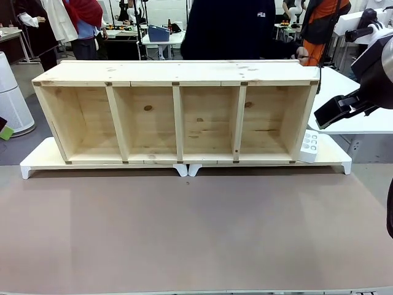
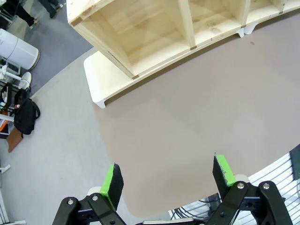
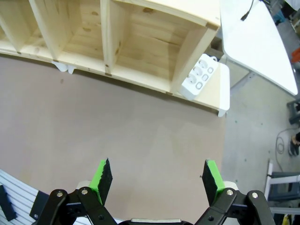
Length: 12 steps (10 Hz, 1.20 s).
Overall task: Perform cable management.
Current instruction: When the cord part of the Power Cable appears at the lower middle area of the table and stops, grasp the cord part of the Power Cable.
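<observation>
A long wooden shelf (image 1: 178, 117) with four open compartments spans the far side of the brown table (image 1: 196, 227), at 12 o'clock. It rests on a low white platform (image 1: 37, 161). A white power strip (image 1: 309, 147) sits on the platform, just beside the shelf's 3 o'clock end. The cable (image 1: 319, 80) shows as a thin black line at the shelf's 2 o'clock corner, beside a white side table (image 1: 362, 123). A person (image 1: 239, 31) in a dark top stands behind the shelf. The left gripper (image 2: 168, 176) and the right gripper (image 3: 157, 176) each hang above bare tabletop, green-padded jaws spread wide and holding nothing.
</observation>
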Tool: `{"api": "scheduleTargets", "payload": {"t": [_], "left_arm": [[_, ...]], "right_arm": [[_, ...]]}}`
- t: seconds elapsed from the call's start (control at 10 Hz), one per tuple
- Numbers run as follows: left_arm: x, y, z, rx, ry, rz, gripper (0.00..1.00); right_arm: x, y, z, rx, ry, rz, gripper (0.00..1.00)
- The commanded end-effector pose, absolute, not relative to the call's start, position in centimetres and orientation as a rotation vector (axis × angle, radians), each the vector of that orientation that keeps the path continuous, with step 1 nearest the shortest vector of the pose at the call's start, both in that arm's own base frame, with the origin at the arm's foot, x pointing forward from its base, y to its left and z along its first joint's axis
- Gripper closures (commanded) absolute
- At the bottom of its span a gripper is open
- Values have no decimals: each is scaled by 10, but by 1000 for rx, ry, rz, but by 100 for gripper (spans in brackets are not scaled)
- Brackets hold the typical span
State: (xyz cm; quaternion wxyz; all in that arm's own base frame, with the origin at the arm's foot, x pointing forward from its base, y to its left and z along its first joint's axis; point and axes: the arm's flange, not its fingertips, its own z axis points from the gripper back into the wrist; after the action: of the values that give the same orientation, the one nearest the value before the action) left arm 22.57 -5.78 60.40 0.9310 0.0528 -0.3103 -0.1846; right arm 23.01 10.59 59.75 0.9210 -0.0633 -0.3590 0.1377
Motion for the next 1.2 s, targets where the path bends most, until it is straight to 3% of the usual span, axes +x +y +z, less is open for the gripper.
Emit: {"api": "scheduleTargets", "payload": {"t": [0.0, 1.1], "left_arm": [[225, -58, 604, 108, -637, -378, 0], [225, -58, 604, 108, -637, -378, 0]], "right_arm": [[231, 106, 597, -129, -735, 283, 0], [231, 106, 597, -129, -735, 283, 0]]}}
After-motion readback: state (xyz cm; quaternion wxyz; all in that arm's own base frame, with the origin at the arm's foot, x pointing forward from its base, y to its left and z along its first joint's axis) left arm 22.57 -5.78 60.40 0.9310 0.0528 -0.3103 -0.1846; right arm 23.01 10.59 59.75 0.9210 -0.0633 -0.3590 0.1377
